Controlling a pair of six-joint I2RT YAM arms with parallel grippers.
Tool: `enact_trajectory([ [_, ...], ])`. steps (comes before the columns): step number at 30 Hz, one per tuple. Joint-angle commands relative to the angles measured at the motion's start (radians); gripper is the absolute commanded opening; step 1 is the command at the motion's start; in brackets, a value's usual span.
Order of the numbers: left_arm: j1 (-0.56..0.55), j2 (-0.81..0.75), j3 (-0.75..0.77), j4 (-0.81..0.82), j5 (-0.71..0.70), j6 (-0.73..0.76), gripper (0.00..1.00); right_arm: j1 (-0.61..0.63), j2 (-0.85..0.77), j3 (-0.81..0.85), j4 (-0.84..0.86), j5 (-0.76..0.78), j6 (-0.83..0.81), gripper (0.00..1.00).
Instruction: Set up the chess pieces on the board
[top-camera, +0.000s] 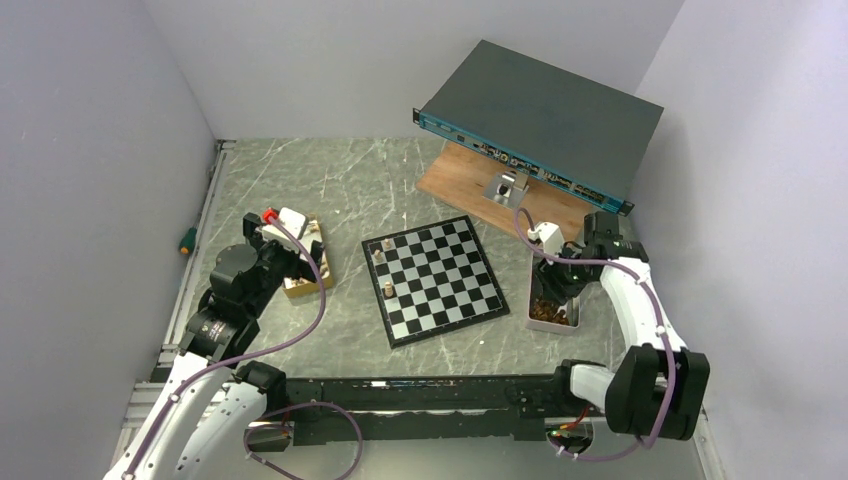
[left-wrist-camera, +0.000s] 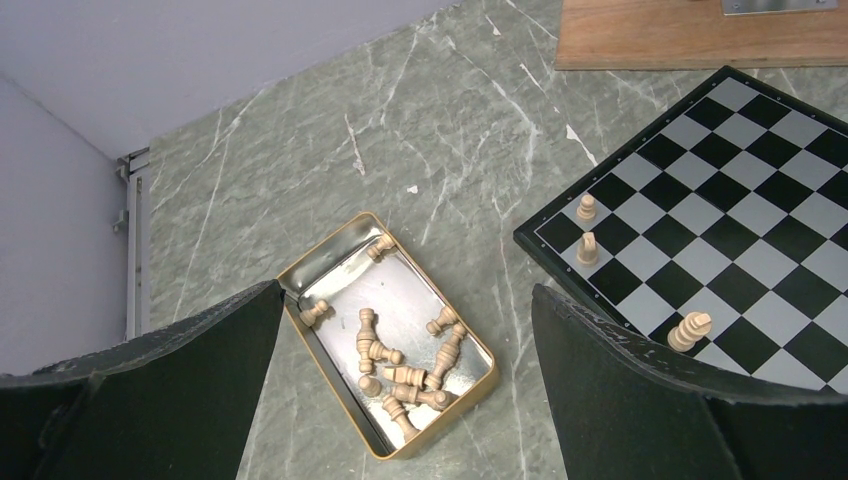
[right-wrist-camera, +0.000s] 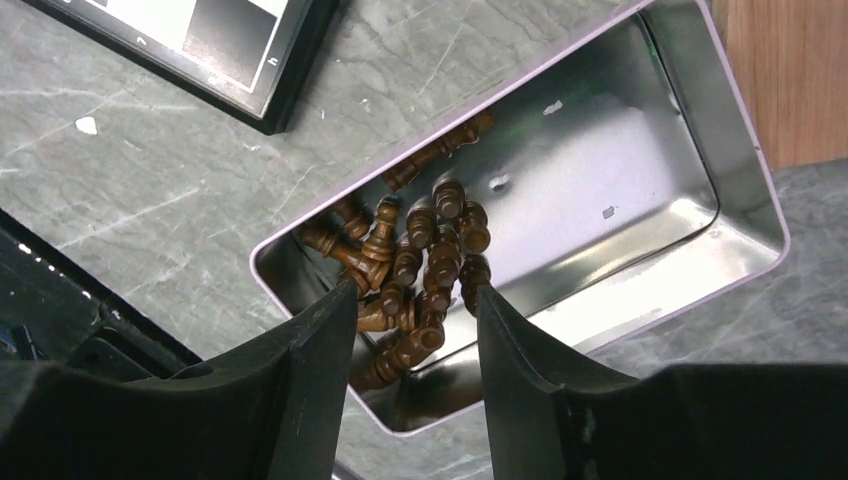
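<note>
Three light tan wooden chess pieces (left-wrist-camera: 587, 248) stand upright on the flat black-and-silver chequered chessboard (top-camera: 432, 280), all along the edge that faces the gold-rimmed rectangular metal tin (left-wrist-camera: 410, 290). The left wrist view resolves all three, whereas the top view shows them only as small pale specks. The top view alone gives the whole layout. The chessboard lies mid-way across the grey-green marbled bench (top-camera: 330, 190), the gold tin is well to its left and a silver rectangular metal tin (right-wrist-camera: 620, 170) is just beside its right edge. A brown wooden plank (top-camera: 470, 185) and a dark grey flat equipment case (top-camera: 545, 115) lie behind. In the left wrist view the loose tan pieces (left-wrist-camera: 400, 375) lie on their sides inside the gold tin. The left gripper (left-wrist-camera: 405, 295) hangs above them with its jaws spread wide and nothing between them. The right wrist view best shows the dark brown wooden chess pieces (right-wrist-camera: 425, 260), heaped at one end of the silver tin. The right gripper (right-wrist-camera: 415, 300) is above that heap, its jaws partly drawn in over several pieces. They pinch none.
</note>
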Motion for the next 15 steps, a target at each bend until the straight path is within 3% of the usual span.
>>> enact_trajectory([
  [1, 0.003, -0.001, 0.024, 0.017, 0.013, -0.011, 1.0, -0.004, 0.04, -0.01, 0.078, 0.023, 0.064, 0.48],
  [8, 0.003, 0.0, 0.024, 0.02, 0.018, -0.011, 1.0, -0.004, 0.068, -0.048, 0.124, 0.049, 0.014, 0.45],
  [15, 0.003, -0.001, 0.023, 0.02, 0.017, -0.01, 1.0, -0.004, 0.109, -0.068, 0.159, 0.092, 0.081, 0.39],
])
